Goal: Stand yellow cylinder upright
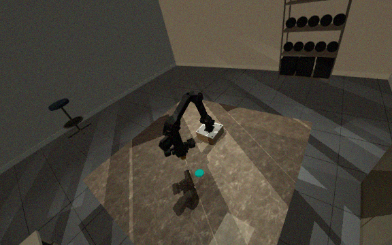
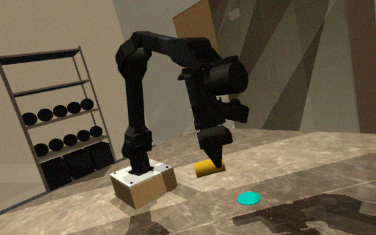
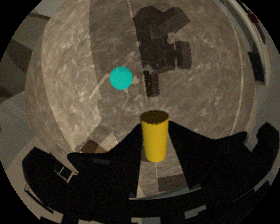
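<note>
Nearest in the exterior view, the flat cyan circle [image 2: 249,198] is seen on the mottled brown marble-patterned table top [image 2: 305,156], with nothing standing on it. The task's placement is therefore judged not yet done.

Just beyond and to the left of it, the smooth yellow tall cylinder [image 2: 209,168] is held by the black parallel-jaw gripper [image 2: 217,162]. The jaws are clenched on the cylinder near one end. The cylinder is carried with its long axis horizontal, apparently just above the table top and apart from the circle. In the wrist view it projects forward from between the dark fingers, with the circle ahead and to the left.

The cylinder is judged to be rigid and light. Its plain curved wall is judged to be slippery, so rotation within the jaws is to be expected during tilting. A hold across the diameter, as at present, is judged suitable; the free end is to be turned downward before lowering.

Farther left, the arm's white-topped tan base block [image 2: 143,186] is seen, and farthest, the dark metal shelf rack [image 2: 52,114].

No brands, labels or legible writing are visible in any view.
</note>
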